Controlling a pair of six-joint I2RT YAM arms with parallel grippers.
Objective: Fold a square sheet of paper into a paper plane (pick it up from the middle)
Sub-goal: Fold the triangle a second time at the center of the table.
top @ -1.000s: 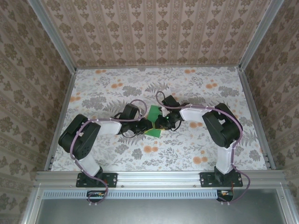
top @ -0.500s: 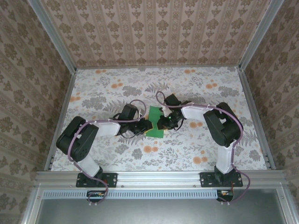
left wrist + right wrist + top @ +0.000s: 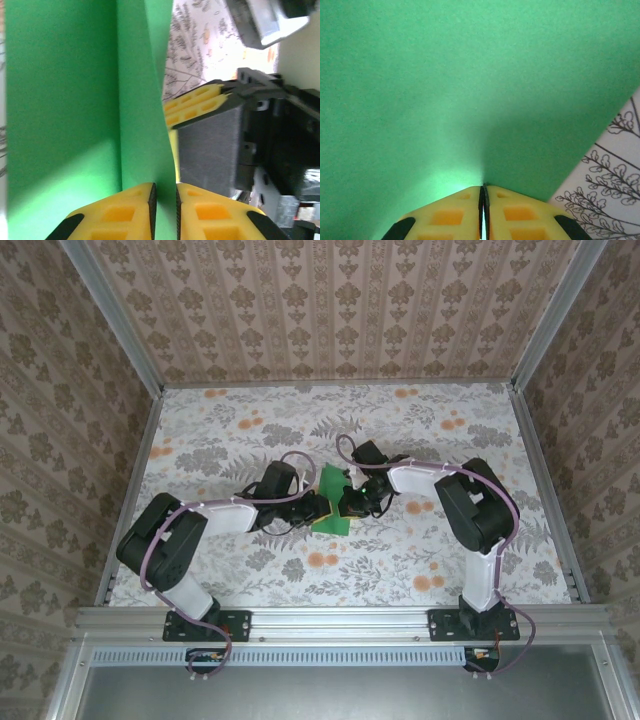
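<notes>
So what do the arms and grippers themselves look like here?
Both the left arm and right arm have bulky black joints joined by white links, with a lilac cable looping along each. The left gripper and right gripper have yellow fingers with moulded rectangular recesses and black corners.

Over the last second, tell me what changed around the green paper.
The green sheet of paper stayed a narrow folded strip between the arms. The left arm's elbow swung back toward the near-left, and the right pincer edged slightly to the right. Both pincers remain pinched on the sheet, over the same spot on the floral table.
</notes>
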